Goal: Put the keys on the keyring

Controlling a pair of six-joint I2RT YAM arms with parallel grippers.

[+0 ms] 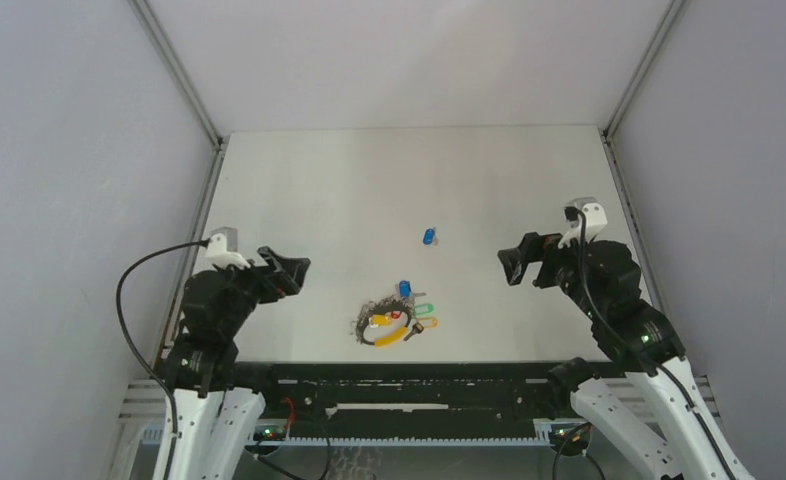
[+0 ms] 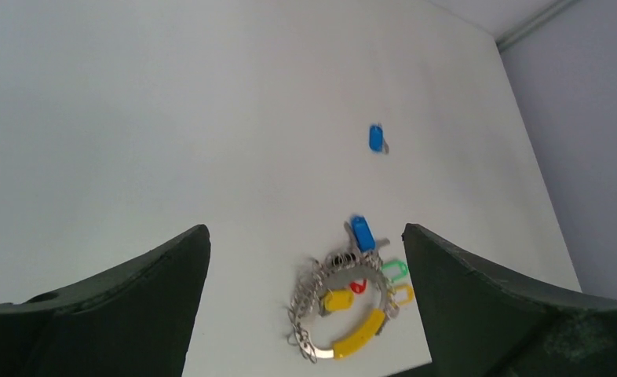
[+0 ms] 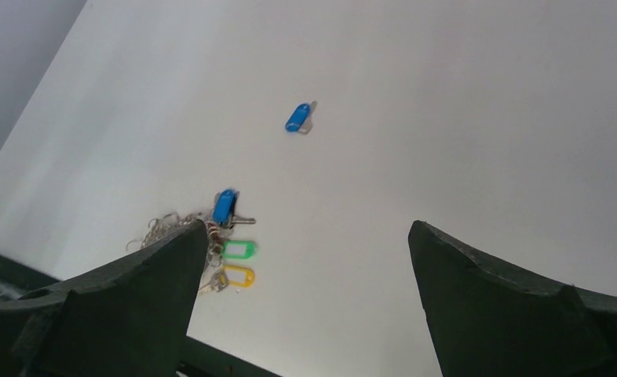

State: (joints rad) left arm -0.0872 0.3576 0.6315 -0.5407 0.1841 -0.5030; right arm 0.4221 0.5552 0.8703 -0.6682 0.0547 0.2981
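Overhead view of a white worktop (image 1: 319,200) with 2 robot arms at the near edge. The left pincer (image 1: 287,272) and right pincer (image 1: 519,262) both hover with jaws spread wide, holding nothing, one on each side of the things.

The keyring (image 2: 358,336), a grey chain loop with a yellow curved section, lies near the front edge, approx. midway between the arms.

Count: 1 keyring and 6 coloured key heads. 1 blue key (image 1: 429,236) lies alone, well apart toward the back. Another blue key (image 2: 359,232), a green (image 2: 395,271), 2 yellow (image 2: 337,300) and a red (image 2: 358,287) cluster at the ring. The cluster is small and overlapping, so the count may be off, and I can't tell which are threaded.

Risks: the keys are tiny and lie flat, so a pincer may skid one away instead of gripping it. Lifting the chain could drag the tangled keys with it.
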